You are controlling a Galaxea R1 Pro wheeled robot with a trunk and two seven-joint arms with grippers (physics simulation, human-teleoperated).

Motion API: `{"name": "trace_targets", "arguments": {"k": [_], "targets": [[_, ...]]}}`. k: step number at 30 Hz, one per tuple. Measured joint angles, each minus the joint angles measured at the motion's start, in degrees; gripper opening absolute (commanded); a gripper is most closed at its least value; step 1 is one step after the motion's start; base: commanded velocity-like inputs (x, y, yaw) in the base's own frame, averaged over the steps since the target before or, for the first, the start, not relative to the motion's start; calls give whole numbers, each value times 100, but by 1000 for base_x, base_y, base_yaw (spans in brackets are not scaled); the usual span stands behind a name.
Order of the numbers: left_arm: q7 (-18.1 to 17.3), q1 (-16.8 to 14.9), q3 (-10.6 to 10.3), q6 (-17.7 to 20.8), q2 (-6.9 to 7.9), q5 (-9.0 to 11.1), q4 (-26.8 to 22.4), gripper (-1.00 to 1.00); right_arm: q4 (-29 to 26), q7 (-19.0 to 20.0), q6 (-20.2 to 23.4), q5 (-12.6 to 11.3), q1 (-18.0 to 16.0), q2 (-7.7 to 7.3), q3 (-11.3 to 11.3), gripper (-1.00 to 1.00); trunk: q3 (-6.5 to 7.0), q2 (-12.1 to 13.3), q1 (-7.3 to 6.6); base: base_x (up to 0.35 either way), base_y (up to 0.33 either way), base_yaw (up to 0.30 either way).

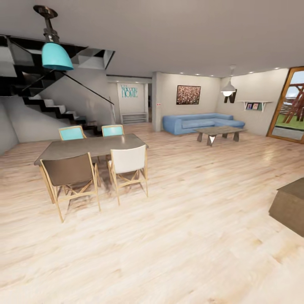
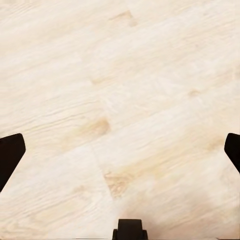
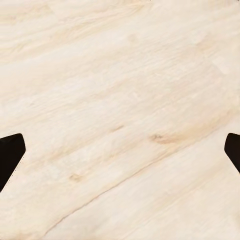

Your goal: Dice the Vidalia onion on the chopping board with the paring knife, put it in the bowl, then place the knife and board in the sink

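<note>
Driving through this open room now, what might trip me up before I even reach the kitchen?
The dining table and its chairs stand ahead on the left, and a dark block juts in on the right; either might catch the base. Both grippers, left and right, hang open toward the wooden floor.

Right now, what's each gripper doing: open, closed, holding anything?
Left gripper: open, empty, above the wooden floor.
Right gripper: open, empty, above the same floor.

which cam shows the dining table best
The head view: the dining table stands whole on the wood floor with four chairs around it. Both wrist views look down at floorboards between open claw fingers, showing nothing of the table.
</note>
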Motion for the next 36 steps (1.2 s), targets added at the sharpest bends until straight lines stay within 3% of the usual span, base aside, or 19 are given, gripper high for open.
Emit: {"name": "trace_targets", "arguments": {"k": [36], "targets": [[0,-2,0,0,0,0,-1,100,31,1,0,0,0,0,0,100,0,0,0,0,32,267]]}}
